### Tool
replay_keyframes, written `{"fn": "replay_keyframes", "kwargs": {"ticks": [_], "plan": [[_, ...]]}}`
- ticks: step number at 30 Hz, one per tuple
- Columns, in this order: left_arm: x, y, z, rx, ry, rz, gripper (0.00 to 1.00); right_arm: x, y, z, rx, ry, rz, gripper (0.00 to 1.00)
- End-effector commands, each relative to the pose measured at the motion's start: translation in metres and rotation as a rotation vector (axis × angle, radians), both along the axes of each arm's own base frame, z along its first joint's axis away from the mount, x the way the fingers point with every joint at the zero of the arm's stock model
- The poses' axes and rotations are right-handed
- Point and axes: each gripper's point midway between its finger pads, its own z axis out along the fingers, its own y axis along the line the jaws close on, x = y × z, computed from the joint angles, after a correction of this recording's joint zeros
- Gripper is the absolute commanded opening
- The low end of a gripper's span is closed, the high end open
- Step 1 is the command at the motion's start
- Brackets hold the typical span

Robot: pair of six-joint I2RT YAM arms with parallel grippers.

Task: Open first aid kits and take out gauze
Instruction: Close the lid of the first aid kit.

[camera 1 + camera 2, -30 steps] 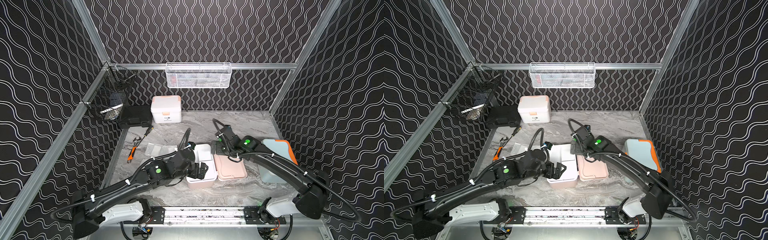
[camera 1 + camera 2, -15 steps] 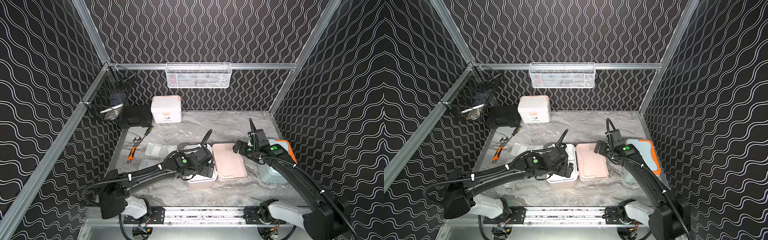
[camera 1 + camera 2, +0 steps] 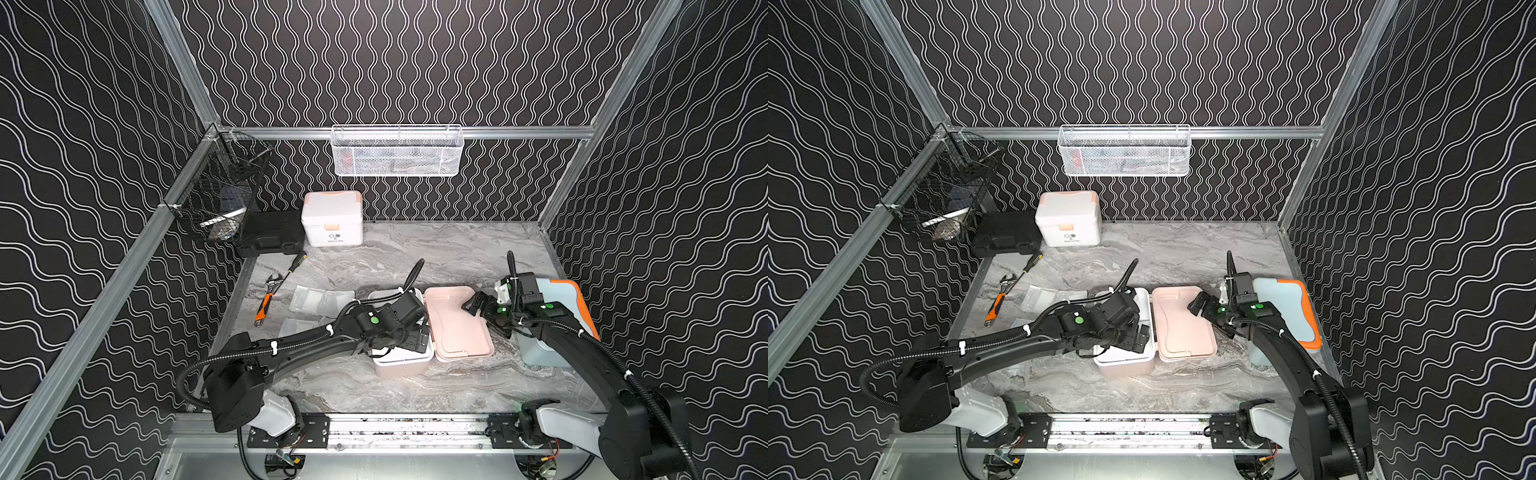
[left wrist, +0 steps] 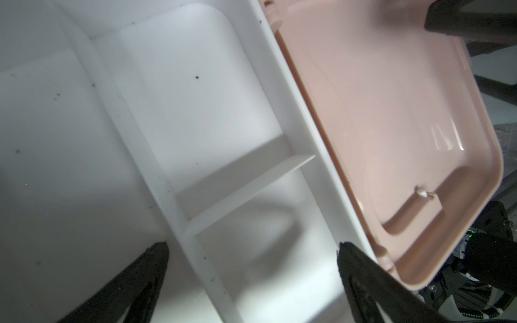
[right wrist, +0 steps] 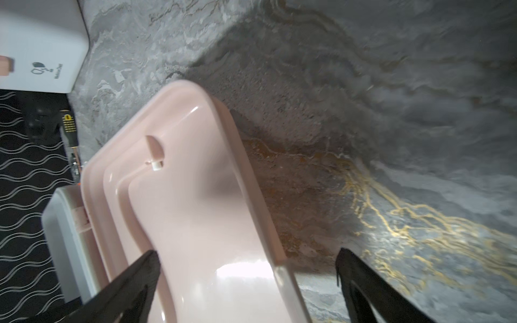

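the pink first aid kit (image 3: 402, 362) stands open, its pink lid (image 3: 459, 328) folded out flat beside it on the marble table (image 3: 436, 257). the left gripper (image 4: 251, 250) hangs inside the kit over the white divided tray (image 4: 195, 98), fingers spread wide apart and holding nothing, one fingertip on either side of the tray's long divider. the right gripper (image 5: 246, 258) hovers at the lid's outer edge, also spread wide and empty, one finger (image 5: 145, 268) above the lid and the other above bare table; whether it touches the lid cannot be told.

several flat gauze packets (image 3: 309, 297) lie on the table just beside the pink kit, on the side away from the lid. beyond them from the kit lie an orange-handled wrench (image 3: 266, 299) and a screwdriver (image 3: 296, 264). the light blue kit (image 3: 540, 357) with orange trim sits just past the lid, shut. the white kit (image 3: 332, 220) with peach trim stands shut, well behind the pink kit, with a black case (image 3: 272, 232) beside it.
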Motion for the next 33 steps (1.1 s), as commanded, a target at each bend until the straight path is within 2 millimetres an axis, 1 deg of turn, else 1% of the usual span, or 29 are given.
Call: {"fn": "replay_keyframes", "kwargs": {"ticks": [1,4,10,18,23,27,31,33], "plan": [[-0.006,-0.004,-0.009,-0.008,0.038,-0.027,0.99,0.007,0.025,0.02,0.167,-0.057,0.064,1.0],[-0.006,-0.005,-0.011,-0.012,0.043,-0.032,0.99,0.008,0.027,0.035,0.191,-0.089,0.068,1.0],[-0.007,-0.008,-0.012,-0.029,0.047,-0.036,0.99,0.008,0.028,0.079,0.21,-0.171,0.075,1.0],[-0.007,-0.014,-0.011,-0.062,0.048,-0.048,0.99,-0.001,0.033,0.132,0.275,-0.268,0.092,1.0],[-0.006,-0.021,-0.008,-0.097,0.045,-0.053,0.99,-0.008,0.047,0.166,0.373,-0.306,0.161,1.0],[-0.005,-0.029,-0.006,-0.136,0.046,-0.061,0.99,-0.013,0.053,0.188,0.419,-0.336,0.197,1.0],[-0.005,-0.041,0.001,-0.194,0.043,-0.081,0.99,-0.017,0.063,0.211,0.498,-0.361,0.253,1.0],[-0.005,-0.045,0.007,-0.225,0.035,-0.092,0.99,-0.019,0.068,0.219,0.53,-0.364,0.275,1.0]]}}
